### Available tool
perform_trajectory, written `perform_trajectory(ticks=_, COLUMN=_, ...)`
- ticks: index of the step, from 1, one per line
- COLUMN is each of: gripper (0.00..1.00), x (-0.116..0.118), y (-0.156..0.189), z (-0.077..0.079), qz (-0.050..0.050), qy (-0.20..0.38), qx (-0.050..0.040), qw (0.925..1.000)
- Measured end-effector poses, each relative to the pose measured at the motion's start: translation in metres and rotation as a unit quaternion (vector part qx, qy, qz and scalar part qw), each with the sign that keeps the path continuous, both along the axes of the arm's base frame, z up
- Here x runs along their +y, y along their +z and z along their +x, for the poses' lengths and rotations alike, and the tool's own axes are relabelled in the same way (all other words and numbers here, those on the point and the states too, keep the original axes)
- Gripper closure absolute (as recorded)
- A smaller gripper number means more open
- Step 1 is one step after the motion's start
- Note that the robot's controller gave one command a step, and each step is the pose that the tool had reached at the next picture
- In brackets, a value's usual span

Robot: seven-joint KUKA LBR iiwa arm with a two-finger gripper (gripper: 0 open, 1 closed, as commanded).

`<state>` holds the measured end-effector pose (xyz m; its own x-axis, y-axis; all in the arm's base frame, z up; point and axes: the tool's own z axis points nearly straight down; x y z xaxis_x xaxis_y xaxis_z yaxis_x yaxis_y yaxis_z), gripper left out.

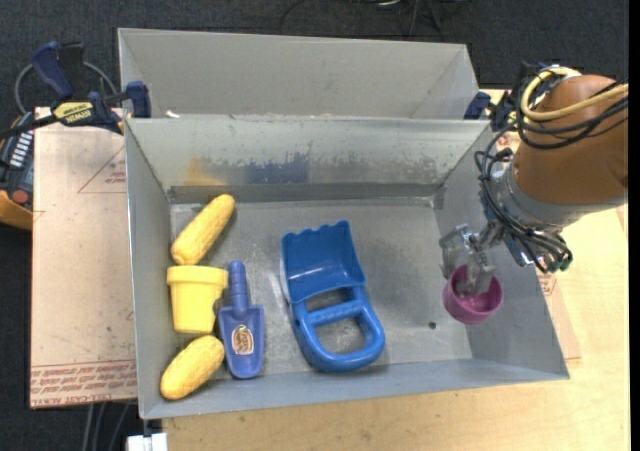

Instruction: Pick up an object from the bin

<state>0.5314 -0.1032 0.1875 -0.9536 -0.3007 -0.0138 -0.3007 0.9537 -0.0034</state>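
At the right of the frame the gripper [470, 272] hangs right over a small round purple cup [474, 301] of smooth plastic, which hangs tilted at the fingertips in front of the right wall of the scuffed grey metal bin [300, 154]. I cannot tell how far the gripper is open, but it has hold of the cup. A glossy blue scoop [330, 297] with a looped handle lies at the centre, well apart. On the left lie a blue trowel [241, 324], a yellow flowerpot [195, 297] and two knobbly yellow corn cobs, upper [205, 227] and lower [192, 366].
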Motion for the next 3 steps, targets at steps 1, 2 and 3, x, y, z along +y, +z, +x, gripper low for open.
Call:
perform_trajectory(ticks=1, gripper=1.0, x=-0.002, y=0.052, z=-0.011, qz=0.002, qy=-0.022, qx=0.0062, qw=0.9997)
perform_trajectory(ticks=2, gripper=1.0, x=0.0, y=0.083, z=-0.005, qz=0.001, qy=-0.022, qx=0.0019, qw=0.9997)
perform_trajectory(ticks=3, gripper=1.0, x=0.0, y=0.069, z=-0.003, qz=0.001, qy=-0.018, qx=0.0009, qw=0.9998)
